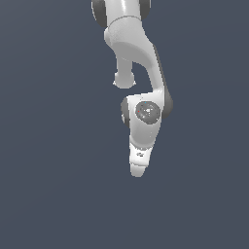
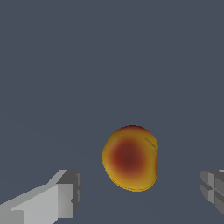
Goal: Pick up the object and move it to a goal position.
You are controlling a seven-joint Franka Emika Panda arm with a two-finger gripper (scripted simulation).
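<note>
Seen in the wrist view: a small rounded orange-yellow peach-like fruit (image 2: 130, 158) with a dark red patch on its face, lying on the flat grey-blue counter (image 2: 65, 65). Positioned ahead of the white pincer (image 2: 140, 192), roughly in line with the gap between its two fingers, a little nearer one finger than the other. Pincer spread wide: one white-and-grey fingertip (image 2: 65, 194) on one side, the other grey pad barely showing at the frame edge on the opposite side. No contact between fruit and either finger; clear counter visible on both sides of the fruit.

In the exterior view: white jointed arm (image 1: 138, 53) reaching down from the upper edge, wrist bent, white pincer (image 1: 137, 169) pointing downward over the counter (image 1: 48, 170). Fruit not visible there, hidden or too small to tell.
</note>
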